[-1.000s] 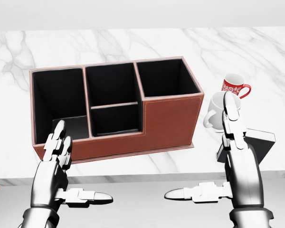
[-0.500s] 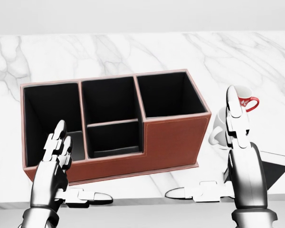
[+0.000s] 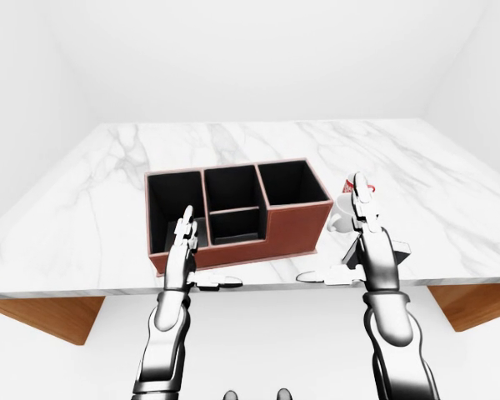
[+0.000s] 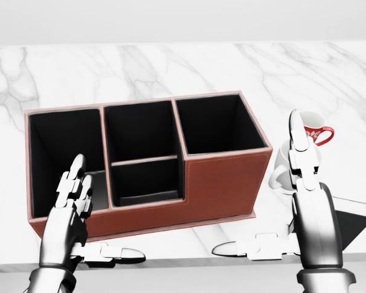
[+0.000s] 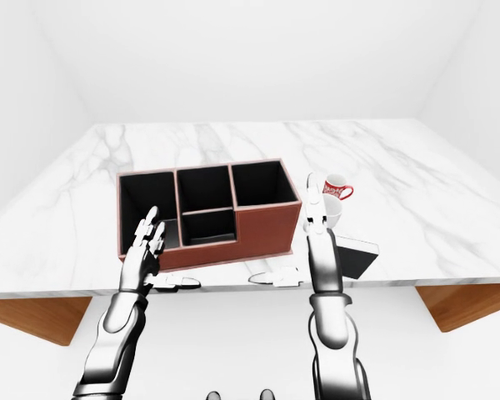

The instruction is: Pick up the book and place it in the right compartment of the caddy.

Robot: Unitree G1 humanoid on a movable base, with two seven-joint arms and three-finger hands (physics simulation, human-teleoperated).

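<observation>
Two metallic three-finger hands were up over the near edge of the white marble-patterned countertop (image 3: 83, 200), both spread flat and holding nothing. Left hand (image 4: 73, 201) stood at the lower left of the head view, fingers straight, thumb out sideways, overlapping the low wall of the reddish-brown leather-look caddy with black interior (image 4: 219, 177). Caddy had four cells: a tall one on the left, two small ones in the middle split by a crossbar, and the right compartment (image 4: 216, 122) at the view's right, showing only black lining. Right of the caddy sat a plain white mug (image 5: 330, 210), and just past it a red-and-white patterned mug (image 5: 337, 189); the two looked near or touching, couldn't tell which. Right hand (image 4: 308, 201) stood further right, fingers straight up, thumb pointing left, covering most of the white mug in the head view. The dark flat book with a pale page edge (image 5: 356, 257) lay on the countertop by the near edge, right of the caddy and apart from it.

View differences: right-eye view showed the book nearly whole beside the right forearm; head view gave only a dark wedge of it, partly covered by the right hand; left-eye view hid only its middle behind the right hand. Eye views also showed orange-brown cabinet corners (image 3: 42, 317) under the countertop and white walls, which the head view missed. Whether the right hand touched the book was unclear.
</observation>
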